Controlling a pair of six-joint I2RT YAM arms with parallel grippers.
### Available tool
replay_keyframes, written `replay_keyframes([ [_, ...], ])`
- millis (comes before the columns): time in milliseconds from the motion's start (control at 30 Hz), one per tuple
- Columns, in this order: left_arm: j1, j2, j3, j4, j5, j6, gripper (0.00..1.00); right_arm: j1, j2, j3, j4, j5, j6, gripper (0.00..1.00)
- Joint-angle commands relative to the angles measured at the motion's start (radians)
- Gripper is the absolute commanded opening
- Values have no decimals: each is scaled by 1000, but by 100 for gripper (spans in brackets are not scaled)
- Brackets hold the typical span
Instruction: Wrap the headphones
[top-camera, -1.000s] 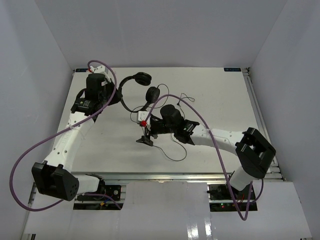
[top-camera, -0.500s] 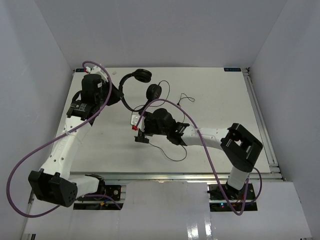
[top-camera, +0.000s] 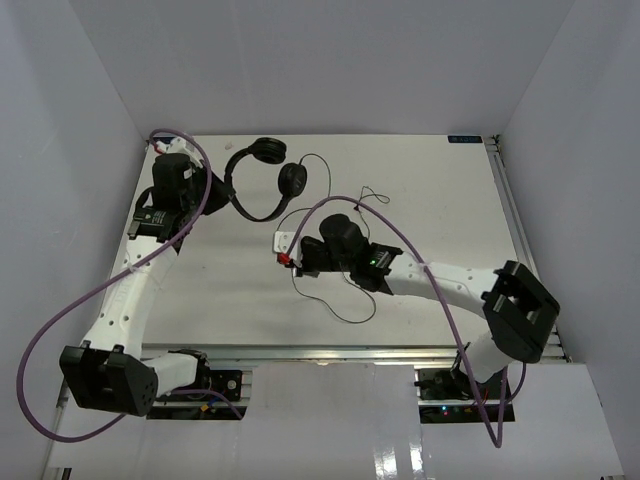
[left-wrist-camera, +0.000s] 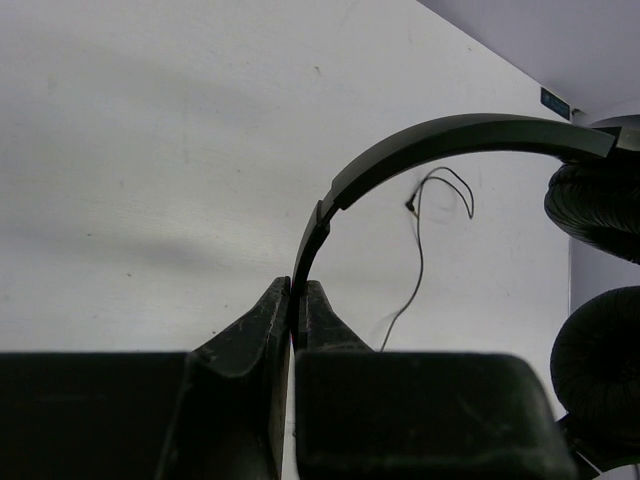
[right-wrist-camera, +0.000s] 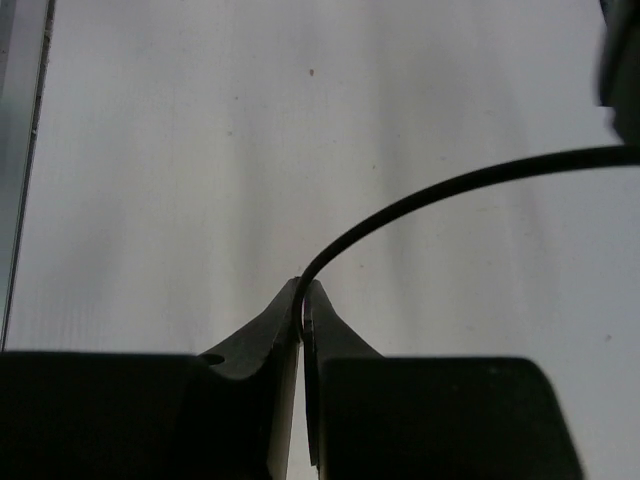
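Note:
The black headphones (top-camera: 244, 208) hang at the back left of the table, ear cups (top-camera: 268, 150) toward the far side. My left gripper (top-camera: 224, 190) is shut on the thin headband (left-wrist-camera: 440, 135), which arches up and right from the fingertips (left-wrist-camera: 298, 290) to the two padded cups (left-wrist-camera: 600, 200). The thin black cord (top-camera: 340, 312) trails from a cup across the table's middle. My right gripper (top-camera: 290, 262) is shut on that cord (right-wrist-camera: 450, 190), which curves up and right out of the closed jaws (right-wrist-camera: 302, 290). The cord's far end lies loose (top-camera: 365, 195).
Thick purple arm cables loop over the left side (top-camera: 60, 320) and above the right arm (top-camera: 400, 240). A metal rail (top-camera: 520, 240) runs along the table's right edge. White walls close in the table on the left, right and back.
My right gripper has closed on the cord, having been open before. My left arm has carried the headphones slightly to the left.

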Motion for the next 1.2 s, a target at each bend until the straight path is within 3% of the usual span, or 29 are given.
replay_keyframes([
  [0, 16, 43, 2, 92, -43, 42, 0, 13, -133, 27, -243, 94, -158, 8],
  [167, 3, 159, 4, 113, -151, 177, 0, 41, -169, 130, -638, 377, -405, 8],
  [233, -6, 200, -13, 117, -174, 218, 0, 41, -170, 149, -719, 488, -471, 8],
  [367, -38, 239, -67, 123, -232, 271, 0, 31, -213, 135, -736, 679, -566, 8],
  [533, -51, 235, -124, 131, -278, 358, 0, -84, -271, 225, -713, 718, -624, 8],
  [700, -95, 224, -173, 130, -279, 415, 0, -219, -307, 308, -616, 690, -714, 8],
  [767, -160, 217, -191, 132, -258, 446, 0, -248, -313, 325, -565, 657, -731, 8],
  [1167, -278, 146, -232, 233, -55, 538, 0, -256, -247, 409, -509, 315, -597, 8],
])
